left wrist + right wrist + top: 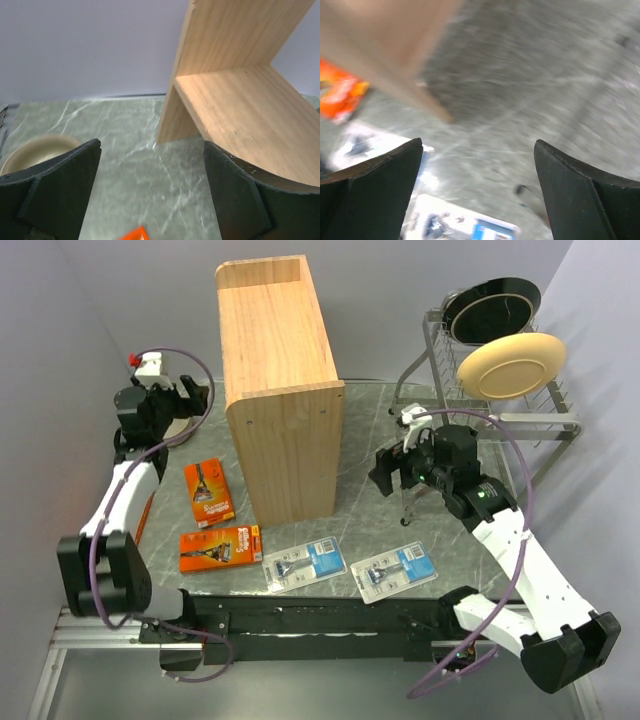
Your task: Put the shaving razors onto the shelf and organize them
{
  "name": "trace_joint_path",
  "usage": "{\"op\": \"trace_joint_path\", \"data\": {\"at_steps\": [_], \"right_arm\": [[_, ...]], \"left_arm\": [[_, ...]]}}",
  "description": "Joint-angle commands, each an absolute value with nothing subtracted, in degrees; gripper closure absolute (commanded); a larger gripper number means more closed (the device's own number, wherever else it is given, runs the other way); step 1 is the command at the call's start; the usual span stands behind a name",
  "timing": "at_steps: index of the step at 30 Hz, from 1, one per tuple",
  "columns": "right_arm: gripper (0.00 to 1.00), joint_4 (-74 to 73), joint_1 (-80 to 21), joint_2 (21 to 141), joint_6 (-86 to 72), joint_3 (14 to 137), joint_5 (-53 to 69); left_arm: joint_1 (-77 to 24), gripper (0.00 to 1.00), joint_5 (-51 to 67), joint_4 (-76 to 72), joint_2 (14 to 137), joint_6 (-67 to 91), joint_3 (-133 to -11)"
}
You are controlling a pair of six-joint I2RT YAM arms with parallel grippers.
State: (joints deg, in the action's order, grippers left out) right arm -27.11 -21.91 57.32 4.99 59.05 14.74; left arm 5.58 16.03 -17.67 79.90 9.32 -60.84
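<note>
Spread wide, empty: right pincer, beside the right panel of the shelf; left pincer, by the far left corner of the worktop. Nearest to the right arm: one blister pack, straight toward the near edge, long axis along that edge. Second blister pack just left; two orange packs left of the shelf, nearer the left arm.

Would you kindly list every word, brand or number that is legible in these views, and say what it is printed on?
No text can be read with certainty.
Orange razor packs: white lettering, too small.
Clear blister packs: card print too small, blurred in the right wrist view.
Shelf: no markings visible.
</note>
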Motion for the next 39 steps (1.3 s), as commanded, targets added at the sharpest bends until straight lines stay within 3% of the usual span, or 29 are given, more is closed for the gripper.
{"op": "trace_joint_path", "data": {"at_steps": [1,4,14,16,18,29,33,34,35,38,39], "right_arm": [[0.00,-30.8,-23.4,58.2,5.2,65.0,22.4],[0.00,-33.1,-24.3,59.3,5.9,69.0,22.5],[0.00,-42.4,-25.8,62.4,10.6,75.1,19.8],[0.00,-43.3,-25.8,62.9,11.5,75.3,18.9],[0.00,-44.5,-25.7,63.9,12.8,75.9,17.8],[0.00,-48.7,-25.8,67.4,15.6,80.6,16.4],[0.00,-48.7,-25.8,68.4,15.8,81.4,16.5],[0.00,-48.7,-25.8,68.5,16.0,81.6,17.1],[0.00,-48.8,-25.8,68.7,16.1,81.6,17.3],[0.00,-48.6,-25.8,68.8,16.1,81.0,18.3],[0.00,-48.4,-25.7,68.7,16.0,80.9,18.4]], "left_arm": [[7.7,0.15,25.8,-29.2,88.5,9.2,-65.6],[9.4,0.18,29.3,-39.0,95.0,14.0,-67.4],[8.2,0.21,47.0,-42.6,110.2,14.1,-85.2],[8.0,0.23,50.6,-42.9,112.6,13.5,-87.3],[7.8,0.33,55.9,-42.3,114.7,12.1,-91.6],[4.9,0.31,55.5,-34.9,134.1,9.4,-119.6],[4.0,0.37,55.6,-32.0,139.8,7.7,-128.3],[3.8,0.40,55.9,-31.6,141.2,6.3,-130.4],[3.7,0.53,59.4,-31.2,141.8,4.7,-131.2],[3.8,0.78,63.4,-30.9,142.4,-1.2,-131.3],[3.9,0.80,63.7,-31.9,141.4,-1.2,-130.4]]}}
